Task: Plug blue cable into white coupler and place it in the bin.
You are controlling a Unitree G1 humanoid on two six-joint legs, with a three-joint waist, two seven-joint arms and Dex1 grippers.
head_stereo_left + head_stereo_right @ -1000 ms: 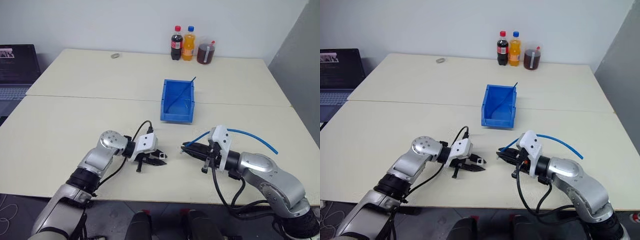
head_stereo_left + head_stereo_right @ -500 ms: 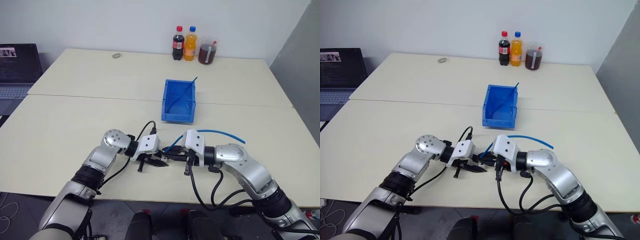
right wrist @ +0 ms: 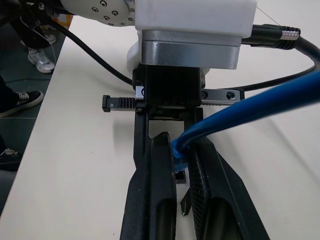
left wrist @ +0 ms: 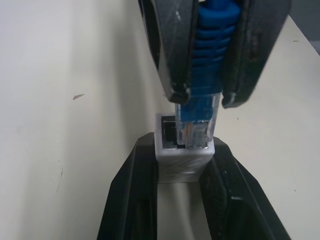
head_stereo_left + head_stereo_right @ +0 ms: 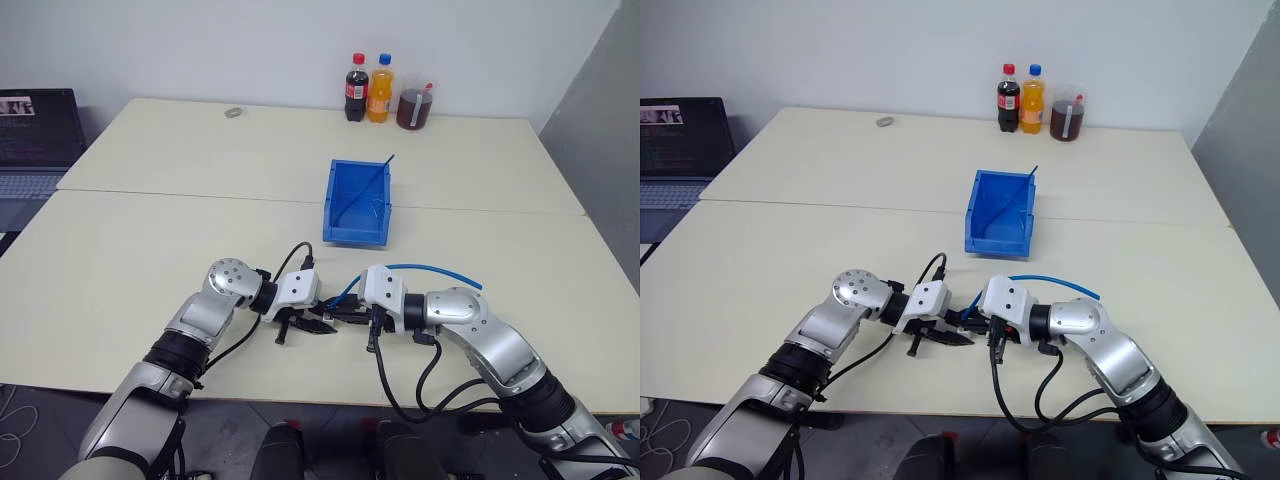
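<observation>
In the left wrist view my left gripper (image 4: 182,145) is shut on the white coupler (image 4: 184,156), its socket facing away from the wrist. My right gripper (image 4: 205,97) comes in opposite it, shut on the ribbed boot of the blue cable (image 4: 207,50). The clear plug (image 4: 197,127) sits at the socket mouth, partly inside it. In the head view both grippers meet near the table's front edge, left gripper (image 5: 312,325) against right gripper (image 5: 335,315). The cable (image 5: 430,267) arcs back to the right over the right arm. The blue bin (image 5: 330,200) stands beyond them at mid-table.
A thin blue strand (image 5: 368,183) leans inside the bin. Two bottles (image 5: 354,87) (image 5: 378,88) and a cup of dark drink (image 5: 411,107) stand at the back edge. A laptop (image 5: 35,130) is far left, with a small grey object (image 5: 232,112) at the back left.
My right gripper has swung left and slightly down with the cable, closing the gap to the left gripper and rolling its wrist. The left gripper has held still.
</observation>
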